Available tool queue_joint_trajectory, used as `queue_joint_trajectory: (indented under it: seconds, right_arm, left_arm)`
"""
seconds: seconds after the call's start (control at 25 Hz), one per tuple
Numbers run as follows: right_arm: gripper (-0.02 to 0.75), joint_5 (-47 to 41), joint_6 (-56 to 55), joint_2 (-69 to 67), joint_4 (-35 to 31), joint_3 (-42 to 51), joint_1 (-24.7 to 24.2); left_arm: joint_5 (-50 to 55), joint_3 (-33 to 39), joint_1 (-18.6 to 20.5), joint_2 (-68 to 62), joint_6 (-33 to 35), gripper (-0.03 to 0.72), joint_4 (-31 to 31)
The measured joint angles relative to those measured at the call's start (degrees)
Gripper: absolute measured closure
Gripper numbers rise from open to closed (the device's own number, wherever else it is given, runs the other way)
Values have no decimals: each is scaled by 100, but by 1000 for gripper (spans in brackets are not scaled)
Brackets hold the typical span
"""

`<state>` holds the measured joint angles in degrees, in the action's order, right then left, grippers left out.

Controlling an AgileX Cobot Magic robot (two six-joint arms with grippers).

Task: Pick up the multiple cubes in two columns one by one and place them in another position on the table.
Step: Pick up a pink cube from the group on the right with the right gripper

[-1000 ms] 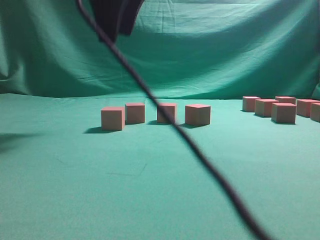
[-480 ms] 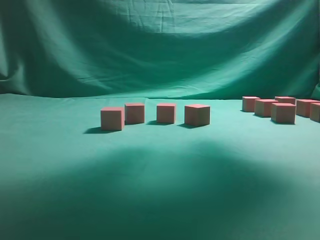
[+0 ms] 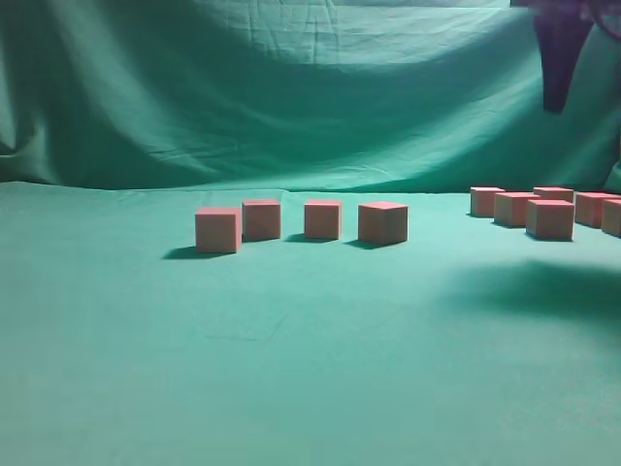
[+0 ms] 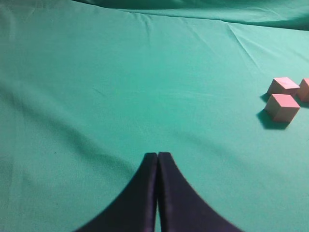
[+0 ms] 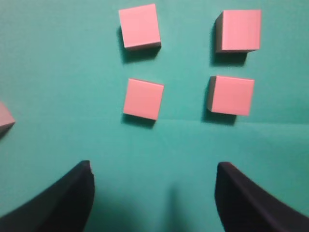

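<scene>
From the right wrist cam, the right gripper (image 5: 153, 193) hangs over the table (image 5: 58, 72) with its jaws spread wide and nothing between them. Just past it sit four cubes (image 5: 143, 98) in a two-by-two block, and a fifth peeks in at the left edge. The left gripper (image 4: 157, 166) has its fingers pressed together – empty, over bare cloth, with a few cubes off to its right. In the exterior view there's a row of four cubes (image 3: 322, 219) mid-table, a cluster of cubes (image 3: 550, 218) at far right, and a dark arm (image 3: 563, 49) above that cluster.
</scene>
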<state>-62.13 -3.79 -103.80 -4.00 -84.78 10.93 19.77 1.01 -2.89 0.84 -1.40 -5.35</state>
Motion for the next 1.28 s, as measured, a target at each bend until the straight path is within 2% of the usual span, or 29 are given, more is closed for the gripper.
queue_joint_trajectory:
  seconds: [0.16, 0.36, 0.8, 0.84, 0.96, 1.16, 1.28]
  right_arm:
    - [258, 747, -119, -97, -171, 415, 0]
    - [258, 1298, -140, -532, -243, 485, 0]
    - [258, 1772, -125, -1079, -305, 494, 0]
    - [336, 1796, -111, -1103, -305, 494, 0]
    - [477, 1810, -5, -1142, -305, 494, 0]
    - [476, 1457, 303, -1077, -392, 375, 0]
    - [476, 1106, 628, -700, -689, 261, 21]
  left_arm:
    - [0, 0, 0, 0, 0, 688, 0]
    - [0, 0, 0, 0, 0, 688, 0]
    - [0, 0, 0, 0, 0, 688, 0]
    - [0, 0, 0, 0, 0, 688, 0]
    - [0, 0, 0, 0, 0, 688, 0]
    - [0, 0, 0, 0, 0, 688, 0]
    - [0, 0, 0, 0, 0, 688, 0]
